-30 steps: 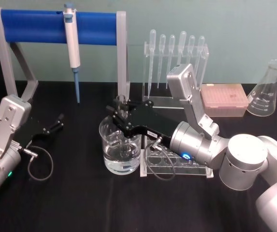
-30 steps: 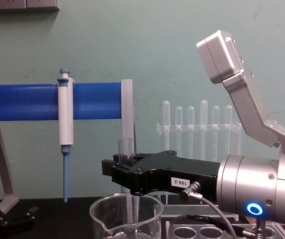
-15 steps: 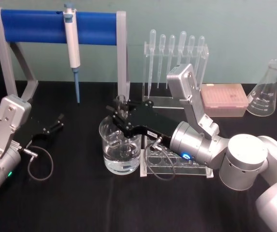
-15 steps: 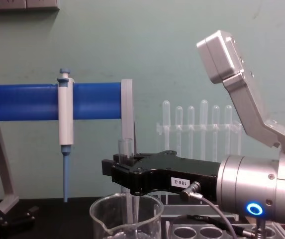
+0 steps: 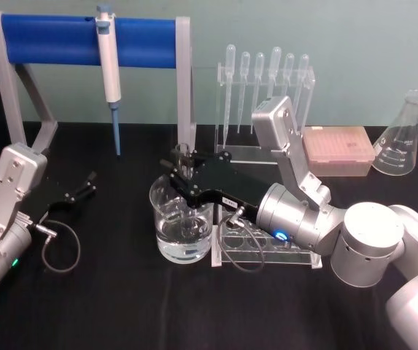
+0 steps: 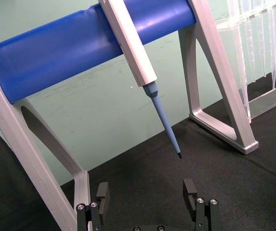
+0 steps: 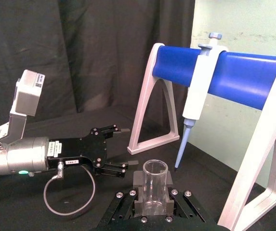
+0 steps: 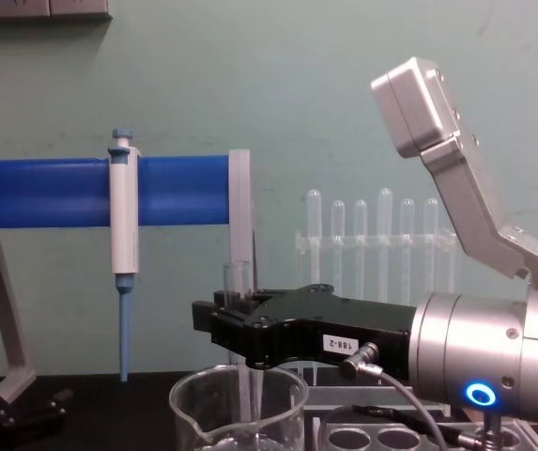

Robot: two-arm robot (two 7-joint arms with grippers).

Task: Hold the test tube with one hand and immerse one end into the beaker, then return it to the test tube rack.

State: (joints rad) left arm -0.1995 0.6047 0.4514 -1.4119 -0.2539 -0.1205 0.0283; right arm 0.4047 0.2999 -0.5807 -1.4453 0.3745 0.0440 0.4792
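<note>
Right tool [image 5: 183,166] pinches the single test tube [image 8: 238,280] upright over the single beaker [image 5: 166,227].
The tube's lower end sits inside the beaker; the tool's white label [image 8: 337,345] seems to read 188-2. Left tool [image 5: 84,186] lies spread and empty on the worktop [image 5: 121,306], well apart. Six pipettes [image 5: 275,69] stand behind.

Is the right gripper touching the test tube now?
Touching. In the right wrist view, the right gripper presses against both sides of the test tube, and no gap is visible between them.
</note>
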